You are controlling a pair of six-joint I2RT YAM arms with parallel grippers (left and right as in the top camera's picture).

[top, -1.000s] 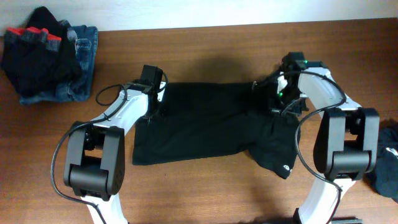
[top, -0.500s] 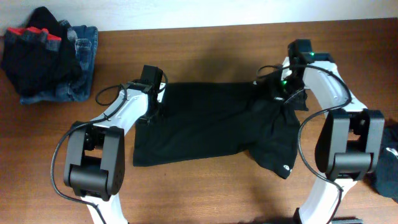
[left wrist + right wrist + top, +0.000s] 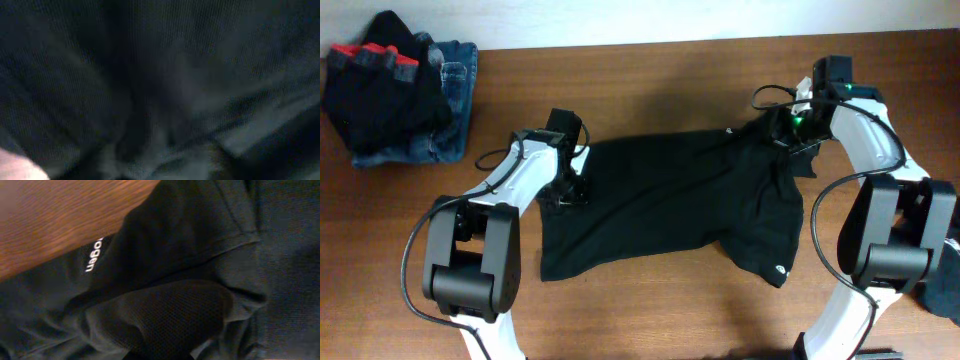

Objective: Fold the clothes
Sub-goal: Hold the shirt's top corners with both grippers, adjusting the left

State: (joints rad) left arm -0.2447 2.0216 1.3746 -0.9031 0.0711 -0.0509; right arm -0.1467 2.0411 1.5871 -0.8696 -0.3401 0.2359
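The overhead camera looks straight down on the desk [image 3: 650, 70], far edge uppermost; the left wrist camera sits so near the black top [image 3: 160, 75] that fabric fills its frame; the right wrist camera views the same top closely, toward the far right corner.

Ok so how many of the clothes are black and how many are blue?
Black clothes: 3 (large black sleeved top, black bundle with red trim, dark garment cut off at the right edge)
Blue clothes: 1 (blue denim jeans)
Total: 4, though the bundle may hide more.
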